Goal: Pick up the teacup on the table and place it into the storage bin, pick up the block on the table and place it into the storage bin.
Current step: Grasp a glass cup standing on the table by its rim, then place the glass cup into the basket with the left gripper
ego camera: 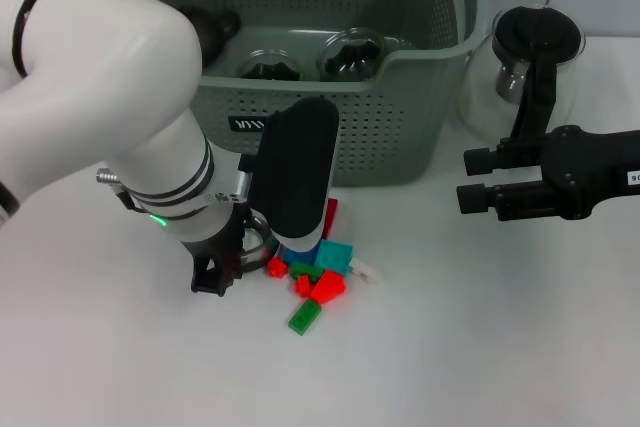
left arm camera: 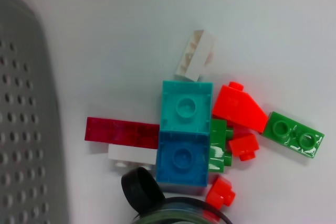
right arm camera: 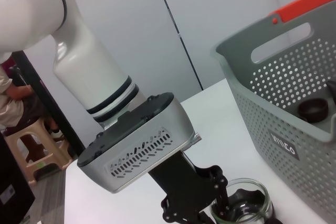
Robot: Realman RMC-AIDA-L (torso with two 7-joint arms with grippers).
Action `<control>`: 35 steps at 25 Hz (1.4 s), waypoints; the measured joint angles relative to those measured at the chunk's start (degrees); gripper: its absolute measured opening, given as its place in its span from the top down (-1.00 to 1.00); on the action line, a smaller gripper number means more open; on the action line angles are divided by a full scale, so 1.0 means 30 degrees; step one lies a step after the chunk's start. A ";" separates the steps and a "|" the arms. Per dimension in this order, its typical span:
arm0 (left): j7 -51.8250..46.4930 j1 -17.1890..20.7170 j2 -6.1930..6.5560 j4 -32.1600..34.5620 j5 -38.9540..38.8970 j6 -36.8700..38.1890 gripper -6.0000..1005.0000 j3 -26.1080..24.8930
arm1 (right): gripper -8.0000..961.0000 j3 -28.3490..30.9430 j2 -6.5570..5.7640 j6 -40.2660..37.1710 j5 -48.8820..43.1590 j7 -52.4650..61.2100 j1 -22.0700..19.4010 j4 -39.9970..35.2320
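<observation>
The teacup [ego camera: 258, 234], a clear glass cup, stands on the white table in front of the storage bin [ego camera: 400, 127]; the right wrist view shows the teacup [right arm camera: 242, 206] too. My left gripper [ego camera: 240, 257] is down at the cup and closing, with one black finger [right arm camera: 222, 201] at the rim and the other outside it. Several blocks [ego camera: 318, 277] in red, green, blue, teal and white lie heaped just right of the cup; the blocks [left arm camera: 185, 129] fill the left wrist view, with the cup's rim [left arm camera: 178, 205] beside them. My right gripper [ego camera: 474, 179] hovers open at the right, holding nothing.
Two glass cups [ego camera: 352, 51] lie inside the bin. A glass pot [ego camera: 530, 57] with a black handle stands behind the right arm. The left forearm's black housing [ego camera: 297, 172] hangs over the cup and hides part of the pile.
</observation>
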 joint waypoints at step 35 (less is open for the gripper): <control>0.0279 0.0117 0.0018 0.3382 -0.2462 0.4780 0.89 -0.3726 | -0.44 0.0376 -0.0216 -0.0115 -0.0002 -0.0440 -0.0034 0.0117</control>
